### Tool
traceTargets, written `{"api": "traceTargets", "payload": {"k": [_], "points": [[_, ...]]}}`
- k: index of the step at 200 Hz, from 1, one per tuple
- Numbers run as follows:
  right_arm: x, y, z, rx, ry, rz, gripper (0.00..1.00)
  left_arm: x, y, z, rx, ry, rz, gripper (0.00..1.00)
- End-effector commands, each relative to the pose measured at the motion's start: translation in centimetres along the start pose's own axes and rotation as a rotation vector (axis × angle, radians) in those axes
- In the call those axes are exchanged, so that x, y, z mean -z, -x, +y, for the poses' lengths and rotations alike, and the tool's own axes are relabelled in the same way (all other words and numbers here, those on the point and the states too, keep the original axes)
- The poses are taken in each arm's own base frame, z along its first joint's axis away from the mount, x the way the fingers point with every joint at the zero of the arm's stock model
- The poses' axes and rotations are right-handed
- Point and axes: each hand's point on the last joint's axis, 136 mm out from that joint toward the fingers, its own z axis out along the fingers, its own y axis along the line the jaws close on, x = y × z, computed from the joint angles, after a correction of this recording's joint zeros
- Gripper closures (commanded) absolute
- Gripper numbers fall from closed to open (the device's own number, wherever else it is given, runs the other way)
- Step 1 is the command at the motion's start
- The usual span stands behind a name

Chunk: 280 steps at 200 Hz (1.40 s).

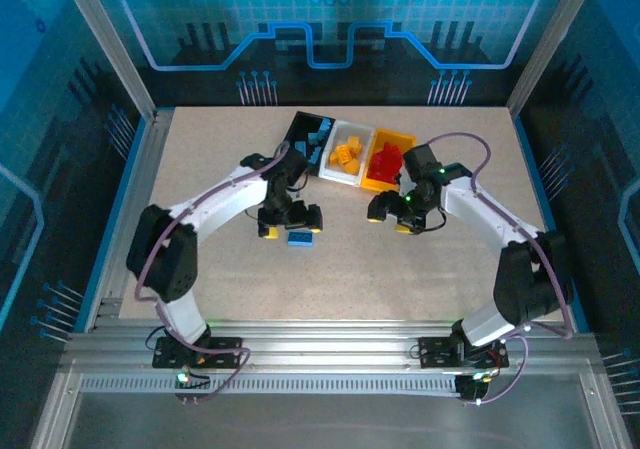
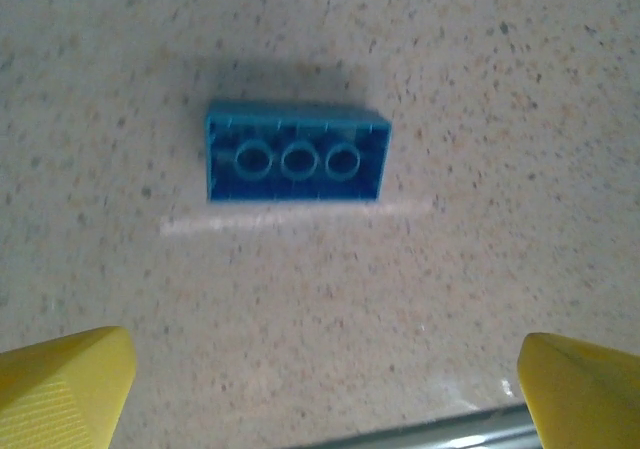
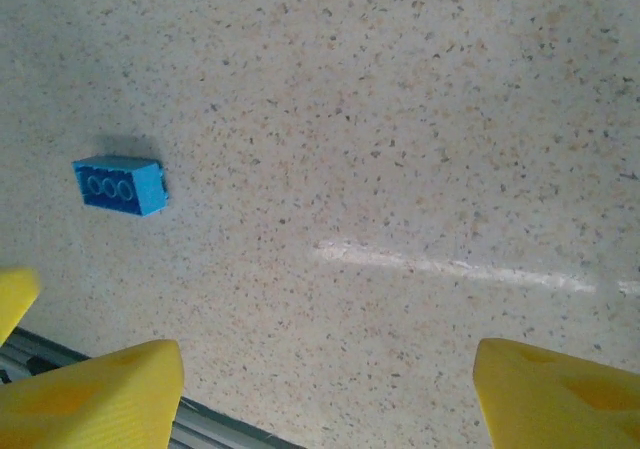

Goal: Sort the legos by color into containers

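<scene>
One blue brick (image 2: pixel 297 159) lies hollow side up on the table (image 1: pixel 420 269), near the row of bins (image 1: pixel 352 125), on the arms' side. The left gripper (image 2: pixel 325 374) hangs over it, fingers wide apart, probably lined up to grab it. The right gripper (image 3: pixel 330 389), by the bins' orange end, is spread and empty.
</scene>
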Motion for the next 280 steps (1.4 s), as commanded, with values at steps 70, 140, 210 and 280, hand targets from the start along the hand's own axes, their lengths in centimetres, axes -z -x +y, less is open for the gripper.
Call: {"api": "traceTargets", "payload": {"k": [70, 140, 210, 280], "points": [[1.8, -2.7, -0.2, -0.002, -0.017, -0.020, 0.22, -4.4, 2.3, 0.9, -0.127, 0.121, 0.011, 0.02], [1.7, -4.5, -1.0, -0.032, -0.048, -0.022, 0.23, -6.5, 2.6, 1.6, -0.088, 0.185, 0.017, 0.11], [1.7, -6.2, -2.1, -0.053, -0.066, -0.019, 0.23, -8.7, 2.8, 1.4, -0.076, 0.243, 0.055, 0.22], [1.3, -6.1, -2.4, -0.048, -0.070, -0.023, 0.23, -6.9, 2.8, 0.4, -0.059, 0.214, 0.064, 0.40]]}}
